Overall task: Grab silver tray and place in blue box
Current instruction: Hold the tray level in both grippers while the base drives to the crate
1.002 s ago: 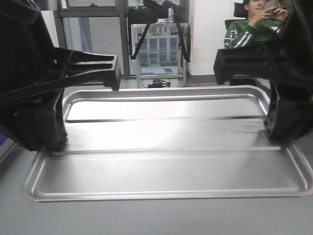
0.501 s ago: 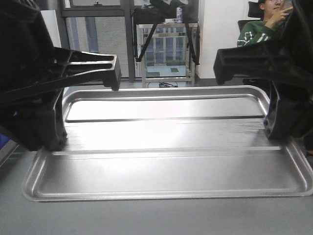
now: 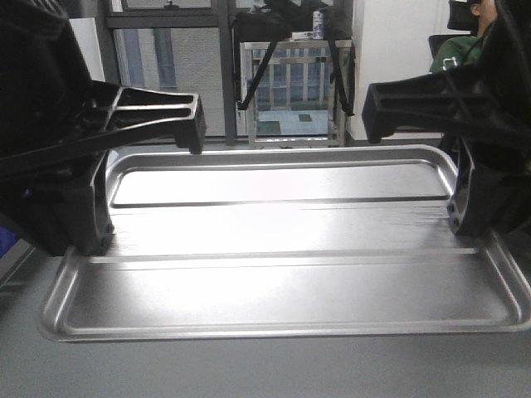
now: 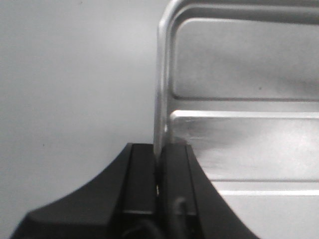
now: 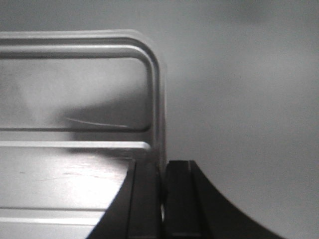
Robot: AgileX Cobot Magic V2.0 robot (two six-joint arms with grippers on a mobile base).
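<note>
The silver tray (image 3: 282,282) fills the front view, lying flat with its two long ridges running left to right. My left gripper (image 3: 87,247) is shut on the tray's left rim. My right gripper (image 3: 465,228) is shut on its right rim. In the left wrist view the two black fingers of the left gripper (image 4: 159,159) pinch the thin rim of the tray (image 4: 249,139). The right wrist view shows the right gripper (image 5: 163,172) pinching the rim of the tray (image 5: 65,174) the same way. A blue sliver (image 3: 5,240) shows at the far left; I cannot tell whether it is the blue box.
A grey surface (image 3: 249,369) lies under and in front of the tray. Behind it stand a metal rack (image 3: 294,91) by the window and a seated person in green (image 3: 465,46) at the top right.
The rack and the person have slid to the right in the front view. The tray and both grippers keep their places in the frame, still clamped.
</note>
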